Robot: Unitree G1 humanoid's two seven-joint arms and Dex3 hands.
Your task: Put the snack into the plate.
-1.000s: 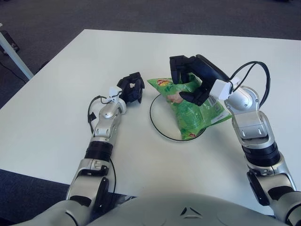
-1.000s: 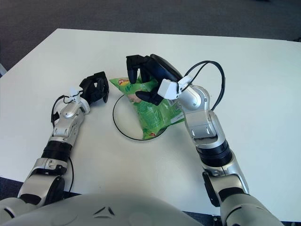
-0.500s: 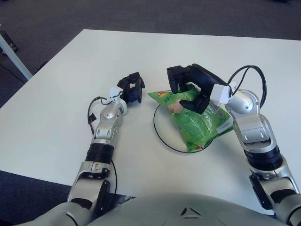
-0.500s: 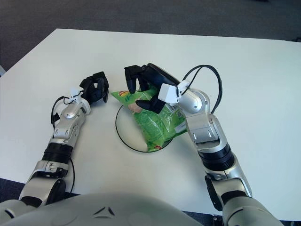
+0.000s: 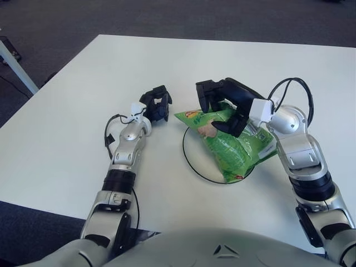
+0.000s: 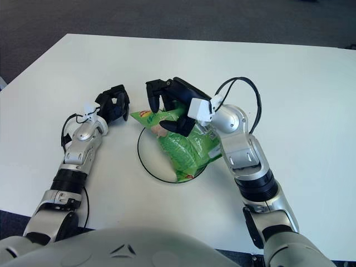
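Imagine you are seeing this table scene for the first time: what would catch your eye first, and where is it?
The bright green crinkly snack bag stands out first, clamped at its top by the robot's black three-fingered right hand near the table's middle. Its lower end sits over the white round plate with a thin black rim. The black left hand shows just left of the bag, holding nothing.
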